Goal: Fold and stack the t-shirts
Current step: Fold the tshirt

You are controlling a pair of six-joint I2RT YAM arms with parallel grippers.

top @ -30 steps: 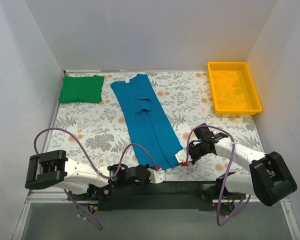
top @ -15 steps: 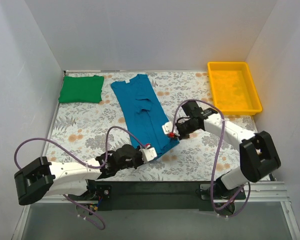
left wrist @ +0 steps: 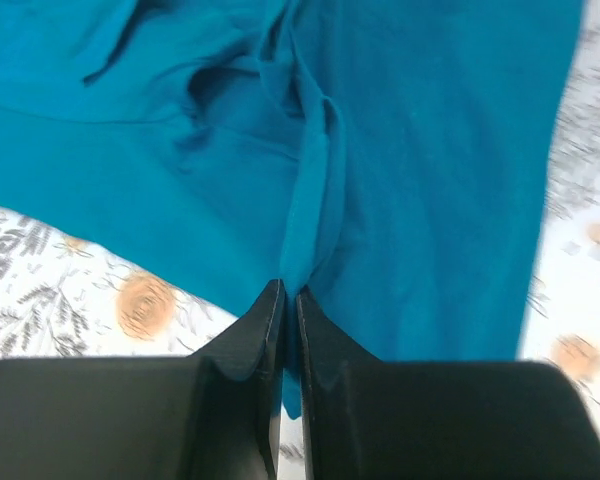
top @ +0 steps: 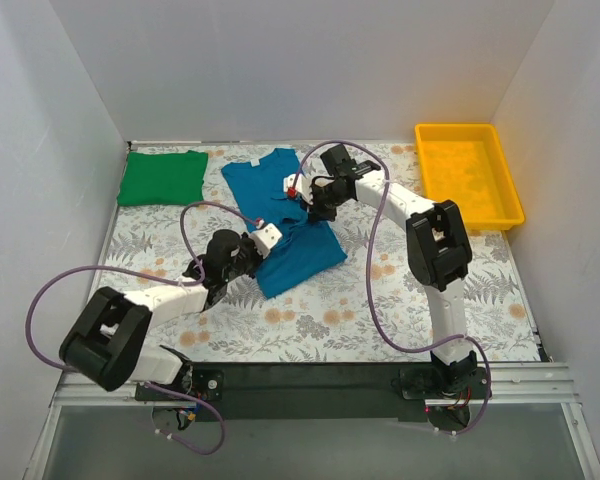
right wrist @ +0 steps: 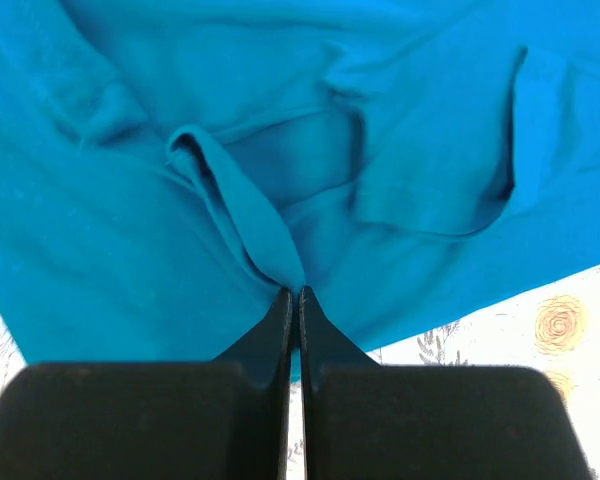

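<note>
The teal-blue t-shirt [top: 295, 250] lies mid-table, its lower half doubled back over the upper half. My left gripper [top: 262, 232] is shut on a pinch of its hem at the left; the wrist view shows teal cloth [left wrist: 400, 150] squeezed between the black fingertips [left wrist: 289, 292]. My right gripper [top: 298, 183] is shut on the hem's other corner near the collar end, with a fold of teal cloth [right wrist: 250, 220] running into the jaws [right wrist: 296, 294]. The green t-shirt [top: 162, 178] sits folded at the back left.
A yellow plastic tray [top: 467, 175] stands at the back right. The floral tablecloth [top: 380, 290] covers the table. White walls close in the left, back and right sides. Purple cables loop off both arms.
Both grippers have carried the teal shirt's bottom hem from the near edge toward the back, folding the long strip over itself. The green shirt and tray have not moved.
</note>
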